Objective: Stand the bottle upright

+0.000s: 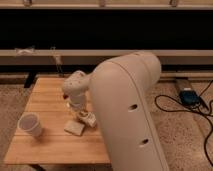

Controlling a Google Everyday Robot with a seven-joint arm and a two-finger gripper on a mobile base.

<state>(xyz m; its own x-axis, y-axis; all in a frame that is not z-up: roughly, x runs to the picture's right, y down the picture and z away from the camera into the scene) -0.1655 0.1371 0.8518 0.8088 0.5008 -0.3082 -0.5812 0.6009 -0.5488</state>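
The bottle (89,118) is small and whitish with brownish marks. It lies on the wooden table (47,145), just right of a flat white block (74,128). My gripper (78,107) hangs from the rounded white wrist over the middle of the table, just above and left of the bottle. My large white arm fills the foreground and hides the table's right side.
A white paper cup (30,124) stands upright at the table's left. A bench or rail (50,56) runs behind the table. On the speckled floor at right lie black cables (172,107) and a blue-topped box (189,96).
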